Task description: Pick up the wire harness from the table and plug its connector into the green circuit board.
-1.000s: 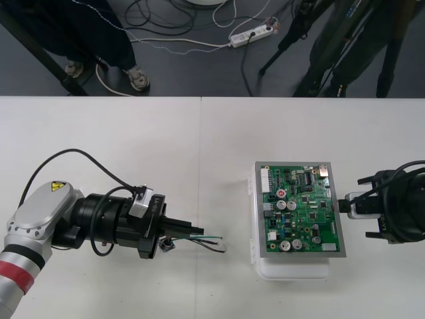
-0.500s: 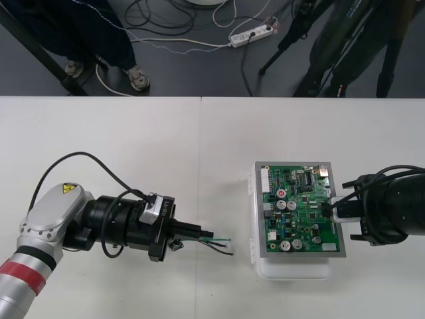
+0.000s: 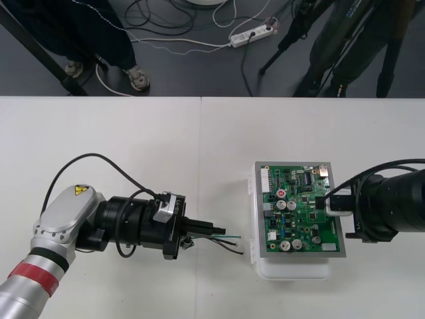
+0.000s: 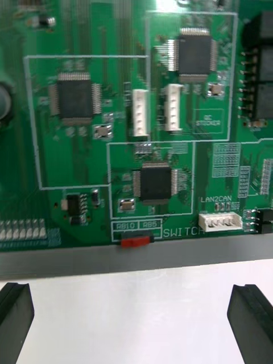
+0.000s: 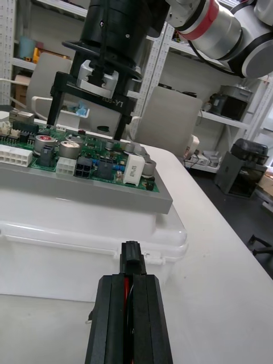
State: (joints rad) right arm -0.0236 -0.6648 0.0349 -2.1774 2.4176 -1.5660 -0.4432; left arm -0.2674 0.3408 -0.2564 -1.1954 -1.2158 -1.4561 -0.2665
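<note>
Left hand [image 3: 210, 230] is clamped on the wire harness [image 3: 226, 239], with the black plug [image 5: 131, 255] poking out just past its fingertips. The green circuit board [image 3: 299, 212] sits close ahead on a white base [image 3: 292, 269]. Right hand [image 3: 330, 201] hovers over the board's far edge, fingers [image 4: 16, 310] spread wide and holding nothing.

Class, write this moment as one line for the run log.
left pincer: shut on harness, plug facing white base | right pincer: open, over right edge of green circuit board | plug: not inserted
</note>
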